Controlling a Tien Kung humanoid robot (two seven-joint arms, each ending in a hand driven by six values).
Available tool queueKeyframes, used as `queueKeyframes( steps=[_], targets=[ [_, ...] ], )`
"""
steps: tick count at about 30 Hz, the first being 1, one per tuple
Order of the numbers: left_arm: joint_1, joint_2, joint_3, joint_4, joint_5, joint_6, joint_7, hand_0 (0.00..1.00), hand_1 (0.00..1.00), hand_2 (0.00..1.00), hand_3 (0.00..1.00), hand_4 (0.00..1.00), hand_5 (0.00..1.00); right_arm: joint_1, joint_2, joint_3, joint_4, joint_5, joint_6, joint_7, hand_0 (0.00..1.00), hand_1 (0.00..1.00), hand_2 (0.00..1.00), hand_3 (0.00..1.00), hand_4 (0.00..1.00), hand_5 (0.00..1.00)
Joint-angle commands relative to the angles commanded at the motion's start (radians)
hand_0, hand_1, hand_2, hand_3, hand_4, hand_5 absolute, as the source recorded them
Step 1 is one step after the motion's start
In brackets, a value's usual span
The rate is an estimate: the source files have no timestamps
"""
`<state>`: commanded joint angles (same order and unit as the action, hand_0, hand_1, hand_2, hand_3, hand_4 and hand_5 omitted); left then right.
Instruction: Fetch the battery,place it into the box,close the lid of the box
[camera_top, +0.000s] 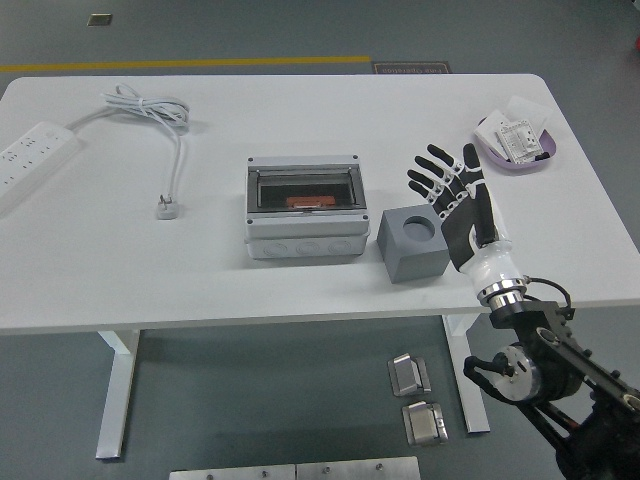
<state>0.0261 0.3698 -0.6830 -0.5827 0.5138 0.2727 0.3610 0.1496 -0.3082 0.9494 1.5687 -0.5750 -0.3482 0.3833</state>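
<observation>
A grey box (303, 206) with a dark see-through lid stands mid-table; the lid lies flat over the opening and an orange-red item (307, 202) shows through it. A grey cube (416, 241) with a round hole on top stands right of the box. My right hand (447, 186) hovers just right of the cube, fingers spread and holding nothing. I cannot pick out a battery for certain. The left arm is out of view.
A purple dish (517, 149) with small white parts sits at the far right. A white power strip (31, 156) and its coiled cable with plug (166, 205) lie at the left. Metal parts (411, 374) lie on the floor below.
</observation>
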Motion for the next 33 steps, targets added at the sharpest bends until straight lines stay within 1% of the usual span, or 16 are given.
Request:
queueKeyframes(
  steps=[6, 13, 18, 22, 24, 27, 33],
  targets=[
    [0.010, 0.014, -0.003, -0.001, 0.000, 0.003, 0.007, 0.684, 0.704, 0.609, 0.620, 0.491, 0.066, -0.007, 0.004, -0.013, -0.003, 0.000, -0.001, -0.002, 0.806, 0.717, 0.743, 0.750, 0.967, 0.826],
    [0.012, 0.018, 0.000, 0.001, -0.002, 0.001, 0.002, 0.685, 0.704, 0.611, 0.620, 0.498, 0.073, -0.006, 0.011, -0.015, -0.003, -0.012, -0.002, -0.005, 0.810, 0.716, 0.743, 0.751, 0.966, 0.825],
    [0.019, 0.022, 0.022, 0.004, -0.039, 0.005, -0.023, 0.684, 0.704, 0.611, 0.621, 0.501, 0.076, -0.015, 0.004, -0.002, -0.004, -0.019, -0.003, -0.009, 0.808, 0.716, 0.743, 0.749, 0.964, 0.824],
    [0.023, 0.030, 0.057, 0.009, -0.102, 0.018, -0.067, 0.684, 0.704, 0.612, 0.621, 0.503, 0.079, -0.021, 0.000, 0.024, -0.004, -0.025, -0.003, -0.011, 0.807, 0.716, 0.742, 0.748, 0.960, 0.822],
    [0.020, 0.031, 0.067, 0.011, -0.118, 0.021, -0.080, 0.684, 0.704, 0.612, 0.621, 0.503, 0.079, -0.025, 0.000, 0.037, -0.005, -0.026, -0.004, -0.011, 0.807, 0.716, 0.742, 0.748, 0.960, 0.822],
    [0.012, 0.027, 0.067, 0.012, -0.119, 0.021, -0.081, 0.684, 0.704, 0.612, 0.621, 0.503, 0.079, -0.028, -0.001, 0.047, -0.007, -0.030, -0.004, -0.013, 0.807, 0.716, 0.742, 0.748, 0.960, 0.822],
    [-0.006, 0.005, 0.053, 0.010, -0.087, 0.010, -0.064, 0.685, 0.704, 0.612, 0.622, 0.504, 0.082, -0.031, 0.003, 0.061, -0.010, -0.046, -0.006, -0.019, 0.808, 0.716, 0.742, 0.746, 0.960, 0.822]
  ],
)
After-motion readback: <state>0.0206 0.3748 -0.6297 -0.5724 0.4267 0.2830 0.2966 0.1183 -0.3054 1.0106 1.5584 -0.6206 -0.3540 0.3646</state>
